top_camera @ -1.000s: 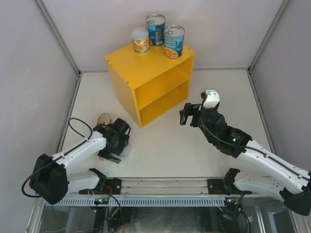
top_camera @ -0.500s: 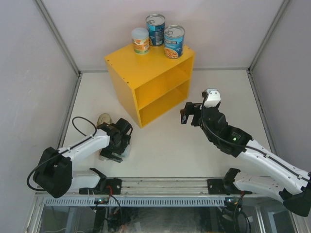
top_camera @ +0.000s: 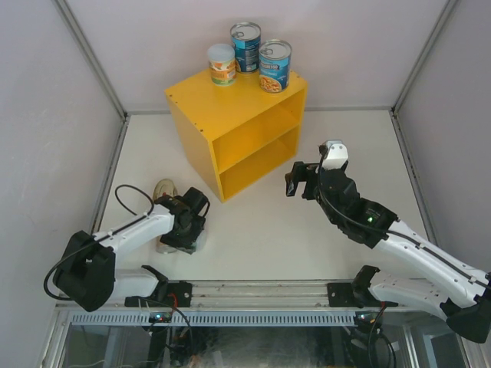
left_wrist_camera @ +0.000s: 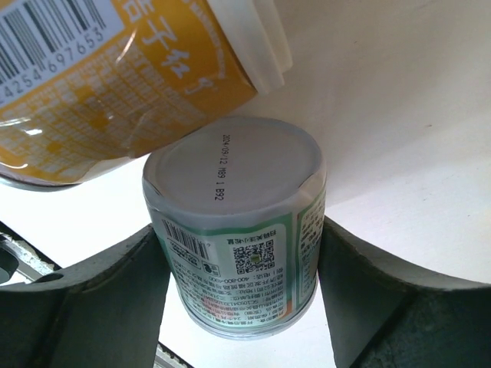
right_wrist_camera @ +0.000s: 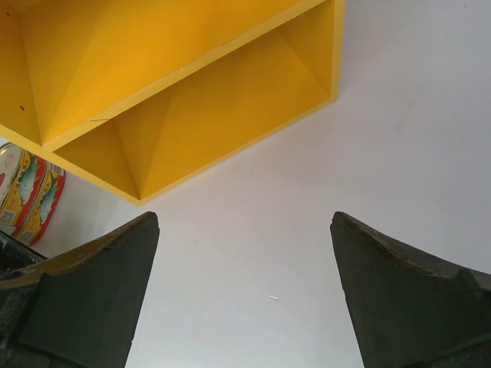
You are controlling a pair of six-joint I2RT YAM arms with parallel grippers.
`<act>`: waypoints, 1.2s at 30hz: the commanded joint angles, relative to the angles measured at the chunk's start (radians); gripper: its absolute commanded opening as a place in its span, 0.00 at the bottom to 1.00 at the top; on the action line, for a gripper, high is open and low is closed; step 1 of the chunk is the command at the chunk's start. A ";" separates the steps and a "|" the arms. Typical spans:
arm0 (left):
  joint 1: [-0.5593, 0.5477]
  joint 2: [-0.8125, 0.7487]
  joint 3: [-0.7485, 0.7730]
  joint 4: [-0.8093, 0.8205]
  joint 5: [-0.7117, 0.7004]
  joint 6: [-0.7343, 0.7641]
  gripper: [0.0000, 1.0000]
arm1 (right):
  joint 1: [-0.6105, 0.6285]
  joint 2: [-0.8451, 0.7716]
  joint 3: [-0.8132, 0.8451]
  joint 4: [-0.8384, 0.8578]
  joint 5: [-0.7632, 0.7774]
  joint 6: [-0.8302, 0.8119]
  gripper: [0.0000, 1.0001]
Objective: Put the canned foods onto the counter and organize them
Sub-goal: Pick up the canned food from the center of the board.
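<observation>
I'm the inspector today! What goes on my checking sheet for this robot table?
Surface: white table, no spills seen.
Job's things: pale-lidded can, blue-labelled can and second blue-labelled can upright on the yellow shelf unit; orange-labelled can and red-yellow tin on the table.
Clutter: nothing seen.
Grippers: left gripper jaws shut on a green-labelled can; right gripper open, empty.
Cables: black cable loops by the left arm.
Surroundings: pale walls, metal rail in front.

Left gripper closed on a small can.
Its dark fingers press both sides of the green-labelled, pale-lidded tin. A bigger yellow-labelled can lies tipped close behind it on the white table.
</observation>
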 commanded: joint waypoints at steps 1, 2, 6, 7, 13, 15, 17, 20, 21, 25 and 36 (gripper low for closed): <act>-0.005 -0.010 -0.025 0.009 -0.010 -0.003 0.60 | -0.004 -0.020 0.001 0.030 -0.002 0.010 0.93; -0.005 -0.016 -0.026 0.010 -0.010 -0.002 0.56 | -0.004 -0.022 0.001 0.029 -0.002 0.010 0.93; -0.005 -0.034 -0.025 0.018 -0.014 0.011 0.35 | -0.004 -0.028 0.002 0.029 -0.002 0.009 0.93; -0.005 -0.040 -0.023 0.018 -0.015 0.014 0.28 | -0.004 -0.030 0.001 0.030 -0.002 0.007 0.93; -0.005 -0.066 -0.001 0.017 -0.024 0.063 0.00 | -0.005 -0.044 0.002 0.032 -0.003 0.004 0.93; -0.005 -0.074 0.007 0.013 -0.024 0.077 0.00 | -0.004 -0.047 0.002 0.031 -0.003 0.005 0.93; -0.005 -0.088 0.016 0.012 -0.029 0.092 0.00 | -0.004 -0.052 0.002 0.031 -0.002 0.004 0.93; -0.008 -0.115 0.026 0.010 -0.036 0.105 0.00 | -0.004 -0.058 0.003 0.030 0.000 0.005 0.92; -0.009 -0.127 0.028 0.010 -0.036 0.108 0.00 | -0.004 -0.060 0.006 0.026 0.001 0.005 0.92; -0.019 -0.175 0.036 0.002 -0.056 0.114 0.00 | -0.001 -0.059 0.006 0.015 0.005 0.025 0.92; -0.040 -0.378 0.038 -0.032 -0.083 0.112 0.00 | 0.010 -0.019 0.064 -0.036 -0.006 0.014 0.92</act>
